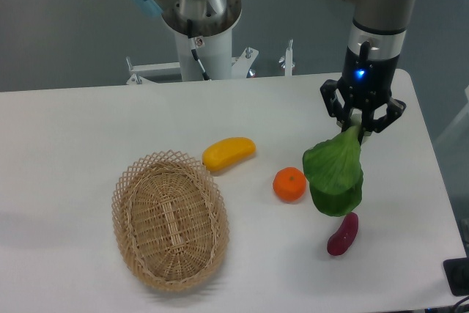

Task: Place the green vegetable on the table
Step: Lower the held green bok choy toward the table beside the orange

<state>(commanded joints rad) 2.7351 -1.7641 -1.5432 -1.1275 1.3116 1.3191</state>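
Observation:
My gripper is at the right of the white table and is shut on the pale stem of the green vegetable. The vegetable hangs leaves-down from the fingers, its broad dark green leaves spread below the gripper. I cannot tell whether its lower edge touches the tabletop. It hangs just right of the orange and above the small purple eggplant-like piece.
A yellow oblong fruit lies near the table's middle. An oval woven wicker basket, with nothing in it, stands at the front left. The robot's base column rises behind the table's far edge.

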